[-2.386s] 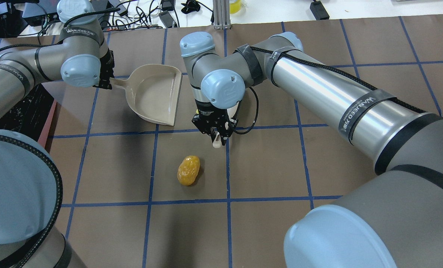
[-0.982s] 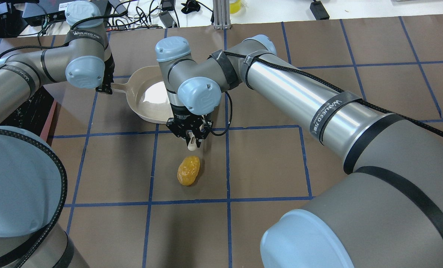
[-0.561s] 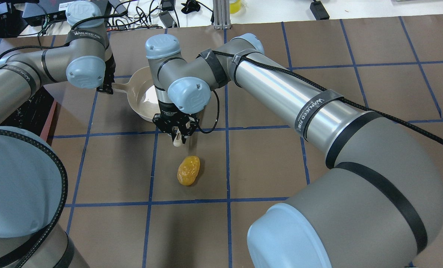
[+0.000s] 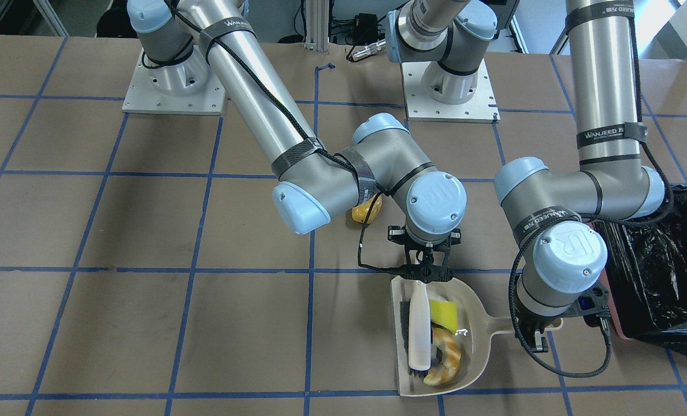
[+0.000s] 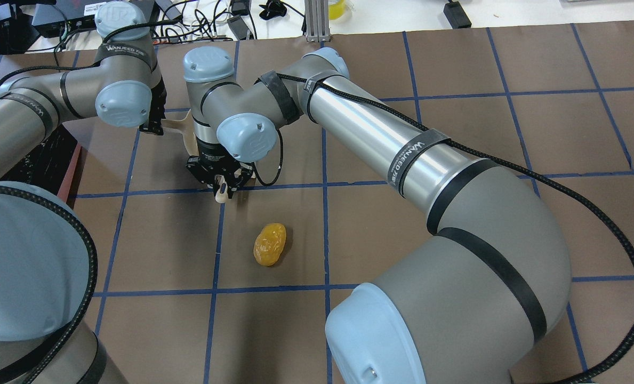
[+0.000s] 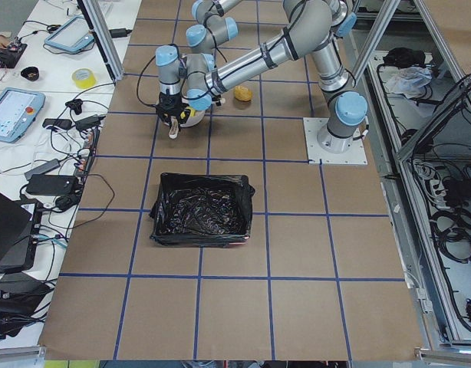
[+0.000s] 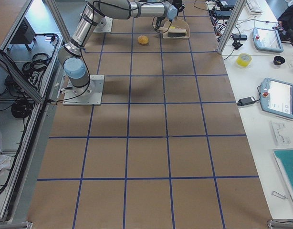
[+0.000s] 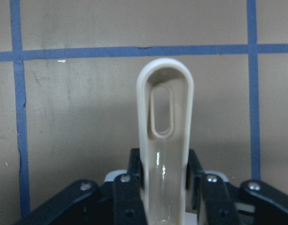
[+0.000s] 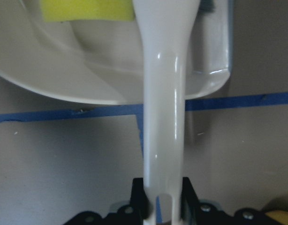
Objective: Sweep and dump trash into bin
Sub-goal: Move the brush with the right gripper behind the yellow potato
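Note:
The beige dustpan (image 4: 476, 341) lies on the table with the yellow-green wedge (image 4: 443, 314) and the tan croissant (image 4: 446, 357) inside it. My right gripper (image 4: 426, 271) is shut on a white-handled brush (image 4: 418, 329), whose dark bristles lie in the pan beside both pieces. My left gripper (image 4: 537, 338) is shut on the dustpan handle (image 8: 165, 117). The golden-brown lump (image 5: 269, 244) lies on the table apart from the pan, on the robot's side of it. The pink bin (image 4: 661, 271) with its black bag stands beyond my left arm.
In the overhead view my right arm (image 5: 348, 122) covers nearly the whole dustpan. Cables and devices lie past the far table edge (image 5: 205, 21). Blue tape lines grid the brown table (image 5: 455, 213).
My right gripper has moved left with the brush, across and over the dustpan, which is now nearly hidden in the overhead view. The lump and my left gripper have not moved.

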Tool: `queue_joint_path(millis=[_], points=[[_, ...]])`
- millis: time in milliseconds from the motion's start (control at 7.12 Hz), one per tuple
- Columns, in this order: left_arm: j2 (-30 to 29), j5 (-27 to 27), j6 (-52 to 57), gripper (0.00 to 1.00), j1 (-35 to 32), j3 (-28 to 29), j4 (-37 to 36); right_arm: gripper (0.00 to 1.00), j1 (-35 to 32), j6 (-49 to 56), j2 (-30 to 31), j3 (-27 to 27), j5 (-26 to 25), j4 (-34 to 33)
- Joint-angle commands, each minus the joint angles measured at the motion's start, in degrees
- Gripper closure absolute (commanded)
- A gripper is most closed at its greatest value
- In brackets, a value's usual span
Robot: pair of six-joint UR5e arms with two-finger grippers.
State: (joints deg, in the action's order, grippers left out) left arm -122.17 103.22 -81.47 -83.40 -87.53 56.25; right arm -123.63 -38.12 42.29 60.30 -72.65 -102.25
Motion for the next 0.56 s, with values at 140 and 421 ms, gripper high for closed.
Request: queue_joint_path(millis=[140, 421], points=[[0.0, -0.1, 0.0, 1.0, 0.0, 0.0, 0.0, 1.0, 0.9, 5.7, 3.0, 0.0, -6.9, 5.4], [0.1, -0.1, 0.1, 1.0, 0.0, -0.1, -0.1, 1.0, 4.3, 7.9, 6.6, 0.0, -12.1, 13.4]])
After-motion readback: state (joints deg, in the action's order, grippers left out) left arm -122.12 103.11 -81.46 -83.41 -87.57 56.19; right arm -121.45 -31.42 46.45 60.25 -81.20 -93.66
